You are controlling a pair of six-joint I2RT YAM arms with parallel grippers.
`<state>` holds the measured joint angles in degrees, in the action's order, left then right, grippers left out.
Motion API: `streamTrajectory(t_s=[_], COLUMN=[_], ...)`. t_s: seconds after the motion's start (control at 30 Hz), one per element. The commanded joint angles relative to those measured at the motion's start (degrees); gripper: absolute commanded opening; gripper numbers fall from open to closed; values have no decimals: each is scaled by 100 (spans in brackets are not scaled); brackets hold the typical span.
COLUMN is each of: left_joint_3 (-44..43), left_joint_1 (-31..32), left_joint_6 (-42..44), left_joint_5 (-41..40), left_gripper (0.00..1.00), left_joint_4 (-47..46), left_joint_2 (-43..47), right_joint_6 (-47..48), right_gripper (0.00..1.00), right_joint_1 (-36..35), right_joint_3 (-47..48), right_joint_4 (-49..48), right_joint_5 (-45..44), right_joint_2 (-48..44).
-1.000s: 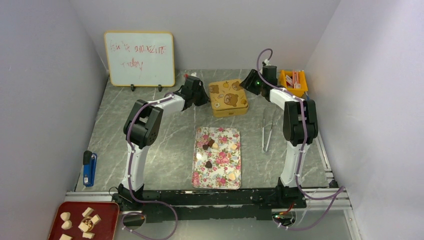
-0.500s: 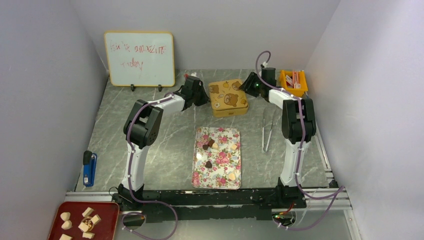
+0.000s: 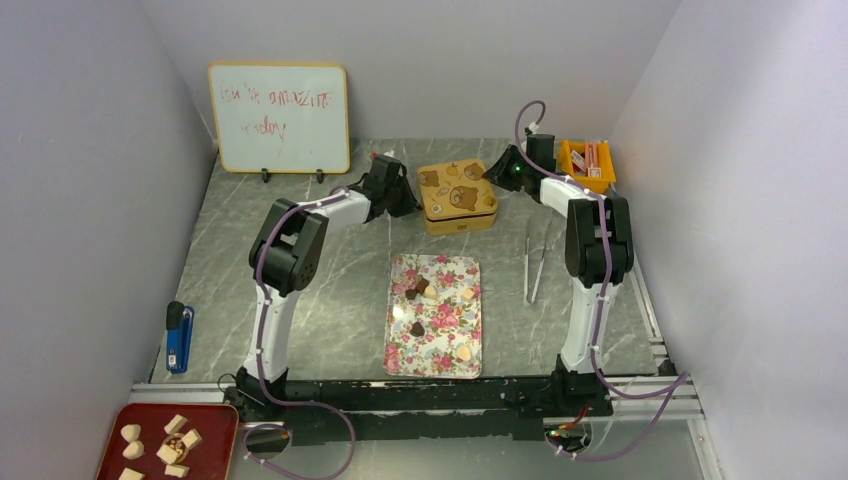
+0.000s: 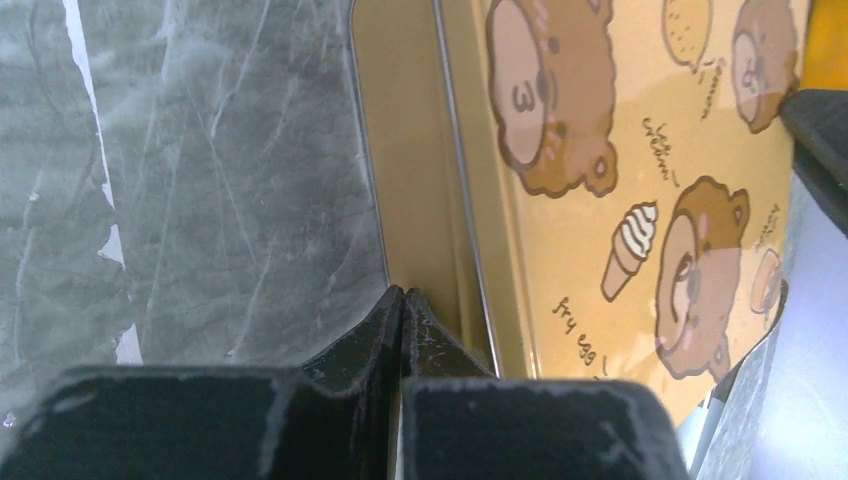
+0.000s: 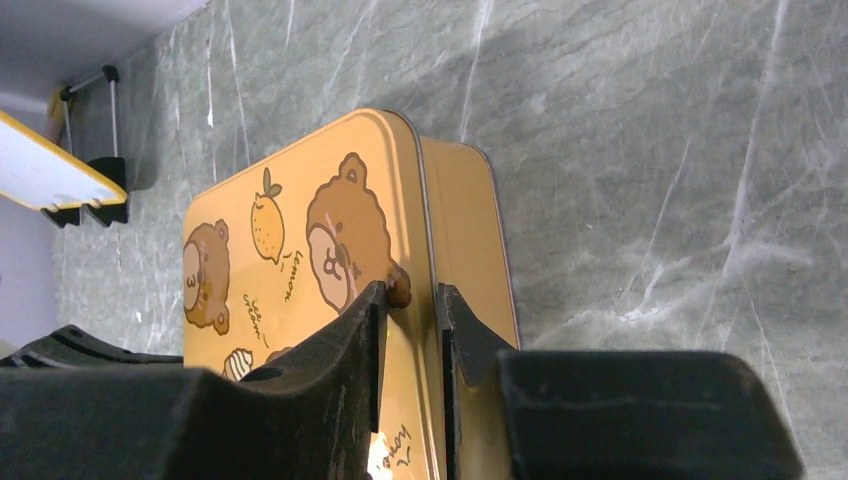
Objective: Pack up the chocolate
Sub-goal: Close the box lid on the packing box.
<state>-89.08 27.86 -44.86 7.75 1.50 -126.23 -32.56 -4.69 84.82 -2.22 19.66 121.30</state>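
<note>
Both arms stretch forward to the bear-printed tin [image 3: 457, 197]. The left tool [image 4: 402, 300], fully closed and empty, sits at the tin's left wall. The right tool [image 5: 412, 295], nearly closed, pinches the lid [image 5: 300, 240] by its rim. The chocolate [image 3: 417, 328] lies on the floral tray [image 3: 445, 345], near the middle of the bench [image 3: 340, 290].
</note>
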Motion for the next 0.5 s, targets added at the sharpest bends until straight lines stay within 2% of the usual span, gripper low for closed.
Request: streamTrajectory(t_s=[0.0, 0.27, 0.4, 0.47], left_joint_3=[-165, -145, -127, -123], left_joint_1=[49, 53, 53, 53], left_joint_6=[74, 74, 70, 82], left_joint_5=[164, 175, 157, 165], left_gripper=[5, 5, 5, 5], left_joint_4=[0, 0, -9, 0], left_joint_2=[-60, -11, 13, 19], right_joint_6=[12, 83, 77, 74], right_gripper=[19, 20, 36, 40], right_joint_1=[-32, -32, -32, -32], right_joint_3=[185, 157, 24, -42], right_joint_4=[-133, -46, -56, -86], right_joint_5=[83, 15, -2, -2], right_joint_2=[-195, -323, -382, -412])
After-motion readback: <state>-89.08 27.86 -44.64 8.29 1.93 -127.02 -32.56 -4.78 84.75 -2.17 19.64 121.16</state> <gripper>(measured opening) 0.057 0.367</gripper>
